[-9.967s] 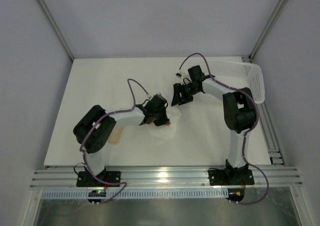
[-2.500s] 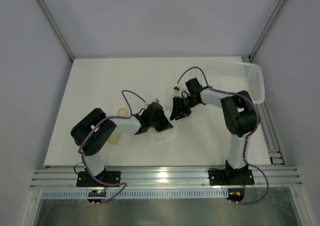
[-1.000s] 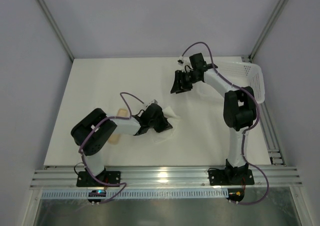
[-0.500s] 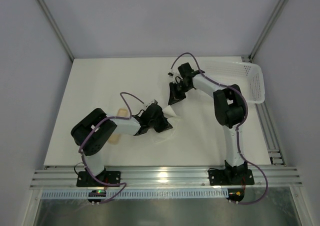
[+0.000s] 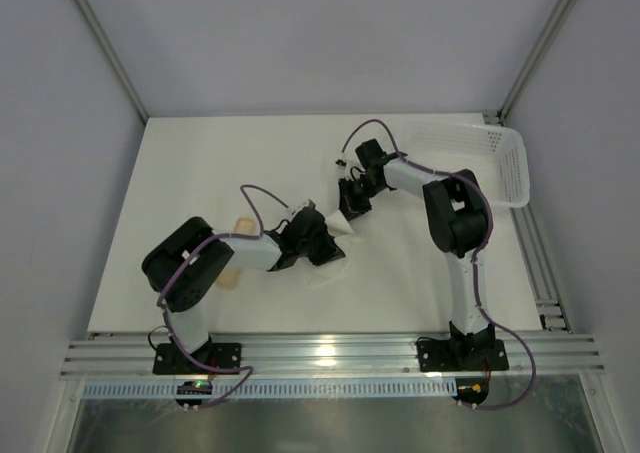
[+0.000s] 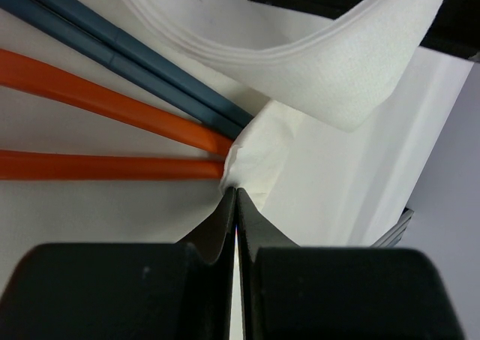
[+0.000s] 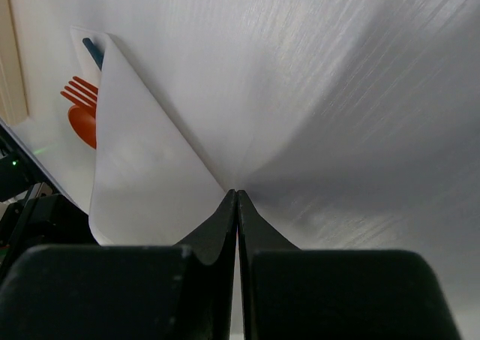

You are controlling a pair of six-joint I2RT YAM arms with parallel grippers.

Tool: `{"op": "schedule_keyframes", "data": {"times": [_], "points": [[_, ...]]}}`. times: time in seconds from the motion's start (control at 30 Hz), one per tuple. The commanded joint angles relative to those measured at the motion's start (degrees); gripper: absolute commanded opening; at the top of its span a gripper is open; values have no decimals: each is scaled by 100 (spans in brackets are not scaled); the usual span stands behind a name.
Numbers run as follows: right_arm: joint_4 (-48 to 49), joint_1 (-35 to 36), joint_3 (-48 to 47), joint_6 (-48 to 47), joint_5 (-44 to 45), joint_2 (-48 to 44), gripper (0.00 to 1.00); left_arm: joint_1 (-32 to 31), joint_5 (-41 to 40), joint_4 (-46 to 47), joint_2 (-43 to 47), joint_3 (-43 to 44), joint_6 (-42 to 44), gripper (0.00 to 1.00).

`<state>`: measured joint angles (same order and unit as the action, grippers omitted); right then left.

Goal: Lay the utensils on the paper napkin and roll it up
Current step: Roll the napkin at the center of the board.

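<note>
Top external view: the right gripper [image 5: 346, 211] sits low at the far corner of the paper napkin [image 5: 338, 226]; a second ago it hung further back over the table [image 5: 200, 163], nearer the basket [image 5: 480, 163].
Right gripper: its jaws stood apart a second ago and are now pressed together on the napkin's corner, which runs into the fingertips in the right wrist view.
Left gripper [image 5: 327, 248]: unmoved since then, jaws closed on a crumpled napkin edge.
Paper napkin: mid-table between both grippers, one flap lifted and folded over.
Utensils [image 6: 112, 106]: lying on the napkin, two orange and two blue handles; fork tines [image 7: 79, 92] and spoon bowl [image 7: 81, 126] peek from beside the flap.
</note>
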<state>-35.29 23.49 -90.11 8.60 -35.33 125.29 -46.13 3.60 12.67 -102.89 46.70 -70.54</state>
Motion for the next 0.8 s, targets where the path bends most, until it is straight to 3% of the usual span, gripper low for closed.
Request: {"op": "schedule_keyframes", "data": {"times": [0.0, 0.33, 0.77], "points": [[233, 95, 194, 107, -220, -462, 4, -37, -245, -423, 67, 41, 58, 0], [532, 192, 757, 256, -255, -998, 4, -37, -263, -458, 85, 59, 67, 0], [637, 244, 977, 282, -307, -1051, 4, -37, -272, -484, 111, 68, 76, 0]]}}
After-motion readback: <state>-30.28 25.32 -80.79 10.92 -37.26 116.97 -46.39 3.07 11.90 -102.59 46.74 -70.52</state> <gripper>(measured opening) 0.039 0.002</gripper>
